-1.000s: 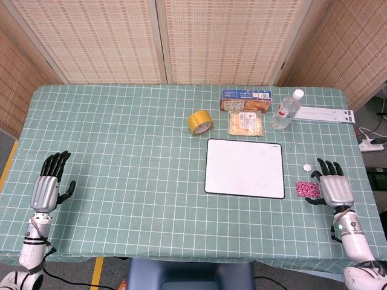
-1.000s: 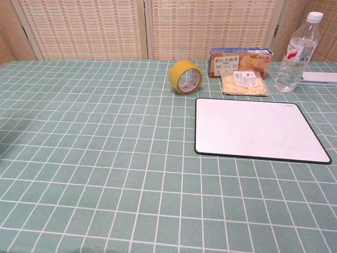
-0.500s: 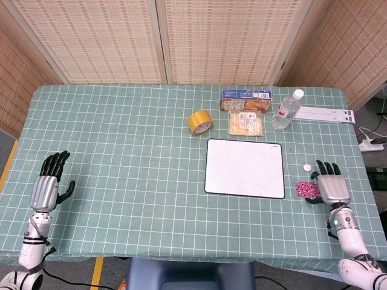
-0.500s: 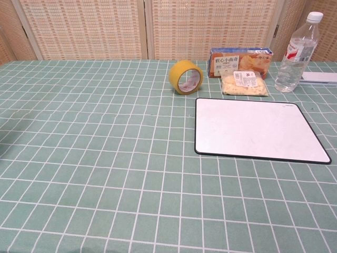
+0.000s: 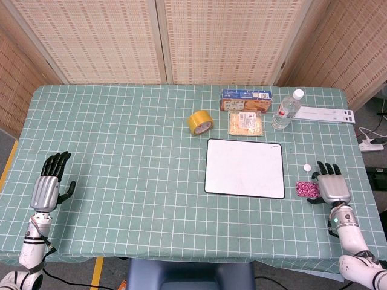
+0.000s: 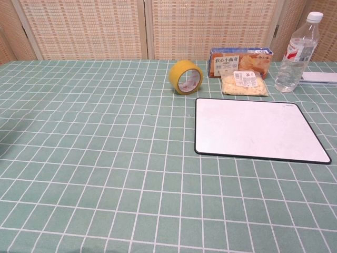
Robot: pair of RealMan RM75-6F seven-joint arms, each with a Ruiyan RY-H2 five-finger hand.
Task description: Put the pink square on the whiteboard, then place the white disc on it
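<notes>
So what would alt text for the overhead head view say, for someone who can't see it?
Two robot hands are open over a green checked tablecloth: the left hand alone, held above it, the right hand resting beside a pink square and a white disc. A bare whiteboard lies between them.

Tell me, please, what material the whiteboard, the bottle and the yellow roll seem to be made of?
The whiteboard looks like a thin, smooth white sheet with a dark rim, probably coated plastic or metal; I cannot tell which. The bottle seems clear plastic: the wall behind shows through it, and it has a white cap. The yellow roll looks like glossy plastic packing tape wound on a pale core, likely cardboard.
</notes>
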